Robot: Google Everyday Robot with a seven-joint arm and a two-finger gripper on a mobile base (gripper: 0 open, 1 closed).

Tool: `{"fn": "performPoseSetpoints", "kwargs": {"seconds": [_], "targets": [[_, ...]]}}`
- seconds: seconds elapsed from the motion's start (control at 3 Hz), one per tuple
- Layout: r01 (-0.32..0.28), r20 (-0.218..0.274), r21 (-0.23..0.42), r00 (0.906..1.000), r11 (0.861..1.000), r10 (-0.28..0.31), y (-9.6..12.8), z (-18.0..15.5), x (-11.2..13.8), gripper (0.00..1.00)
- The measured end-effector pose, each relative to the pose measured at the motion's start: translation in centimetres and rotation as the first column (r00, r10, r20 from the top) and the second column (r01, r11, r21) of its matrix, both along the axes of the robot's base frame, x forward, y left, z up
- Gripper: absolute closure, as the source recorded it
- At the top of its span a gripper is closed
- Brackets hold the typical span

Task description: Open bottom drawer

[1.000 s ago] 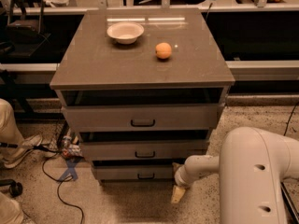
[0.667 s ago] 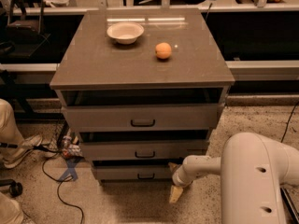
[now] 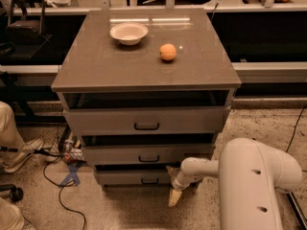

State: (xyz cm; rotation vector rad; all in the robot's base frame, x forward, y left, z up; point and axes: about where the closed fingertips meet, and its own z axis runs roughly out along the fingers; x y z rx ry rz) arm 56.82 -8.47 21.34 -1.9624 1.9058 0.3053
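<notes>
The grey-brown cabinet has three drawers. The bottom drawer (image 3: 136, 177) is the lowest, with the slimmest front and a small dark bar handle (image 3: 149, 180). Its front stands about level with the drawers above. My gripper (image 3: 174, 196) hangs low at the end of the white arm (image 3: 206, 167), just right of the bottom drawer's handle and in front of the drawer's right end, its pale fingers pointing down to the floor. It holds nothing that I can see.
A white bowl (image 3: 128, 32) and an orange (image 3: 168, 51) sit on the cabinet top (image 3: 110, 66). Cables (image 3: 53, 174) and a person's leg and shoe (image 3: 19, 152) lie on the floor at left. My white arm body (image 3: 259, 186) fills the lower right.
My gripper has moved left along the bottom drawer's front, nearer its handle. The drawers have not moved.
</notes>
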Motion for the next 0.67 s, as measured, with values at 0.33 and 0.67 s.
{"fn": "performPoseSetpoints", "kwargs": {"seconds": [0.33,0.67], "targets": [[-0.023,-0.009,-0.007,0.9997,1.0,0.023,1.6,-1.7,1.2,0.0],[-0.013,-0.024,-0.007,0.9996,1.0,0.012,2.4,-3.3,2.3,0.0]]}}
